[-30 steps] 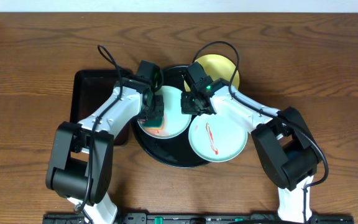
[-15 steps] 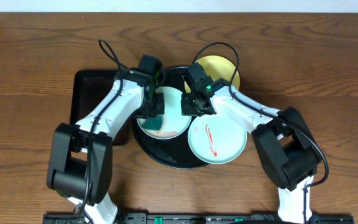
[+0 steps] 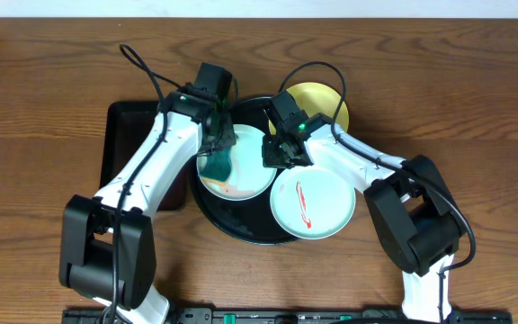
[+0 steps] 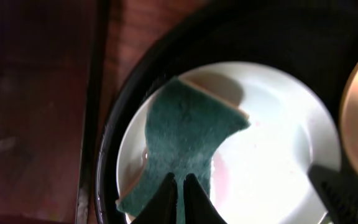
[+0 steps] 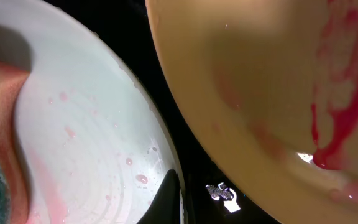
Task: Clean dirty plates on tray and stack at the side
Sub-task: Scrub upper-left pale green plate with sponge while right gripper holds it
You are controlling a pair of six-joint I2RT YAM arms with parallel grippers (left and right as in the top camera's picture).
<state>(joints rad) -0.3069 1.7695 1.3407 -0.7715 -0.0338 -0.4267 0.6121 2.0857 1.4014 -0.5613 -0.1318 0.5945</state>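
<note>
On the round black tray (image 3: 241, 225) lies a pale blue plate (image 3: 245, 171) with faint pink smears. My left gripper (image 3: 216, 148) (image 4: 180, 182) is shut above a green sponge (image 3: 216, 166) (image 4: 188, 143) that rests on this plate's left half (image 4: 278, 162). At the plate's right rim (image 5: 160, 143) my right gripper (image 3: 275, 155) (image 5: 176, 193) is pinched shut. A second pale blue plate (image 3: 313, 202) with a red streak overlaps the tray's right edge. The yellow plate (image 3: 320, 97) (image 5: 260, 93) sits at the back right.
A rectangular black tray (image 3: 133, 148) lies just left of the round tray, under my left arm. Bare wooden table (image 3: 52, 81) surrounds both trays. Arm cables loop above the plates.
My left gripper has dragged the sponge from the plate's near side up toward its far left, and most of the red smear is gone. The right arm holds still.
</note>
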